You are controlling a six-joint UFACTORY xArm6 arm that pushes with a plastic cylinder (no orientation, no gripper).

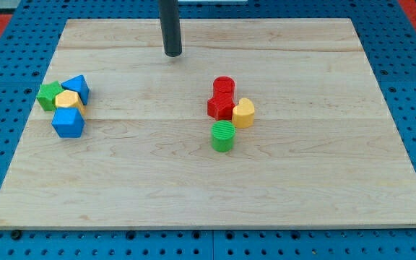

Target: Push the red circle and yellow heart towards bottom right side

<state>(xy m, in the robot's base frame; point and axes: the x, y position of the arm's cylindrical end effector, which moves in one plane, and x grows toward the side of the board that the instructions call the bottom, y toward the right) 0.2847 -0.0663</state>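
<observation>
The red circle stands near the board's middle, a little to the right. A second red block of unclear shape touches it just below. The yellow heart sits against that red block's right side. A green circle stands just below the red block. My tip is near the view's top, up and to the left of the red circle, well apart from every block.
A cluster at the view's left holds a green block, a blue block, a yellow block and a blue block. The wooden board lies on a blue pegboard.
</observation>
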